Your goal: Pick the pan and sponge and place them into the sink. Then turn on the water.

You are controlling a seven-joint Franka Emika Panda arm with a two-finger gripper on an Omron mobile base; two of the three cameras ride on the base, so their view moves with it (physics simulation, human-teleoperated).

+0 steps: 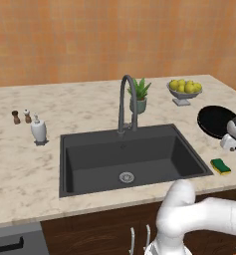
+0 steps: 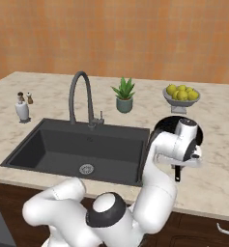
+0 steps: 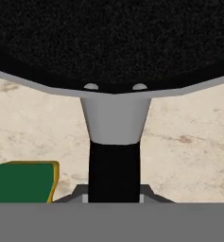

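The pan (image 1: 215, 121) is held above the marble counter (image 1: 20, 164) at the right edge of the left base frame, to the right of the sink (image 1: 97, 164). In the hand view its black body spans the top, with the handle running down the centre to the bottom edge, where the gripper (image 3: 114, 198) is pressed together on it. In the right base view the white hand sits over the pan at centre right, the dark handle protruding below it. The sponge (image 1: 220, 166) rests on the counter near the sink's lower right corner, below the pan. The faucet (image 1: 127, 102) stands behind the basin, with a potted plant (image 1: 139, 95) and fruit bowl (image 1: 184, 91) beyond.
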